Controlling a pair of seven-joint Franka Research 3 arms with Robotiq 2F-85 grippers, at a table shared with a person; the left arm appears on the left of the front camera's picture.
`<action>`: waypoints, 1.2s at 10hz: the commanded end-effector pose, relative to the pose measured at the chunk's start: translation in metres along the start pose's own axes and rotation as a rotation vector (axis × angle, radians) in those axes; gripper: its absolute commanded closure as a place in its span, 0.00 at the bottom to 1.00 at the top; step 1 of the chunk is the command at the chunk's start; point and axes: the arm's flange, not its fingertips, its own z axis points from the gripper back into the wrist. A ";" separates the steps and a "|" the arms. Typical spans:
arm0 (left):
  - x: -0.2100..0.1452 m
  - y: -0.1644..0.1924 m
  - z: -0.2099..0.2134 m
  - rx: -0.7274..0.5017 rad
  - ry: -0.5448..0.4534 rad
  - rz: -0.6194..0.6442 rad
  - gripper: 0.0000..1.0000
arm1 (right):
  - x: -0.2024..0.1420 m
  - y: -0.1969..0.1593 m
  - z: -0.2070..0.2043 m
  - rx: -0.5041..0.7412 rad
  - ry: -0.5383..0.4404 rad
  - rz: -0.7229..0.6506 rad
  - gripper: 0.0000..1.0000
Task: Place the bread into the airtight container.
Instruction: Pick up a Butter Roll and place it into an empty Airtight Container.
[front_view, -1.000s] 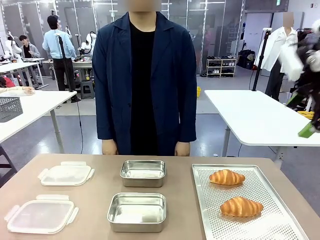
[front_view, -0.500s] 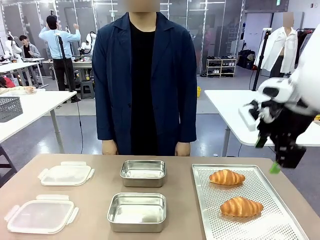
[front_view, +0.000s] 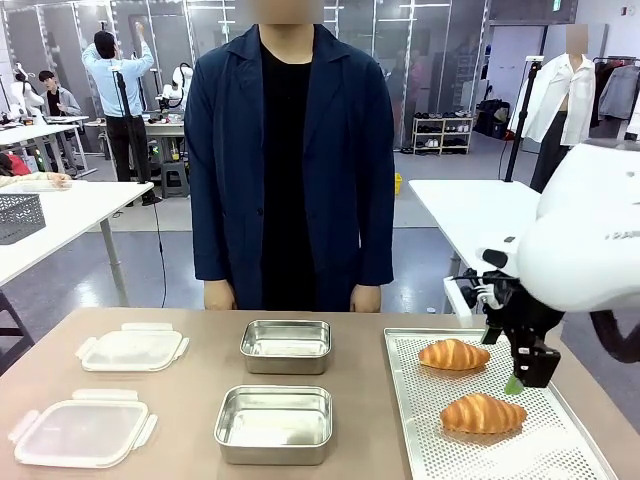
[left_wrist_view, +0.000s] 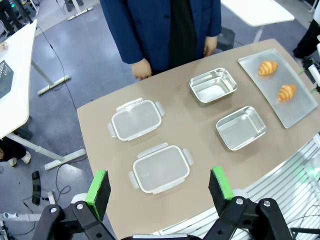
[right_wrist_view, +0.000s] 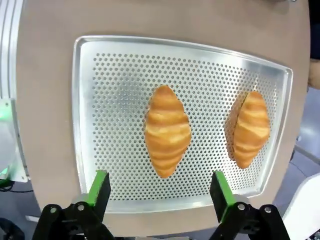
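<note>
A: Right robot hand (front_view: 525, 380), position?

B: Over the perforated metal tray (front_view: 425, 450) at the right end of the counter (front_view: 190, 400). It hangs just right of the far croissant (front_view: 454, 354) and above the near croissant (front_view: 482, 414), touching neither.

A: State of it?

B: Released. The green-padded fingers are spread wide with nothing between them. In the right wrist view, one croissant lies centred ahead of the gap between the fingers. The other lies beside it toward the picture's right, and the two are apart.

A: So where is the bread?

B: Both croissants lie on the tray, one behind the other, long axes running left to right.

A: The containers?

B: There are two rectangular steel ones mid-counter, left of the tray. The far steel container (front_view: 286, 365) sits in line with the near steel container (front_view: 273, 452). Both are open on top with bare bottoms showing.

A: And the lids?

B: Two clear plastic lids with side clips lie flat at the left end. The far lid (front_view: 132, 350) is behind the near lid (front_view: 82, 432), both well apart from the containers.

A: Left robot hand (left_wrist_view: 160, 187)?

B: High above the near-left side of the counter, looking down over everything laid out on it. It is also released, fingers wide apart and gripping nothing.

A: The person (front_view: 290, 170)?

B: Standing at the far edge behind the containers in a dark blue jacket, arms hanging down, clear of everything on the counter.
</note>
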 end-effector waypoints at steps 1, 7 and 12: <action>0.002 0.000 0.001 -0.003 -0.001 -0.010 0.00 | -0.001 -0.011 -0.018 0.004 0.030 -0.022 0.00; 0.002 0.000 0.001 -0.003 -0.001 -0.010 0.00 | -0.008 -0.021 -0.087 0.058 0.013 -0.038 0.00; 0.002 0.000 0.001 -0.003 -0.001 -0.010 0.00 | -0.014 -0.026 -0.119 0.049 0.021 -0.062 0.00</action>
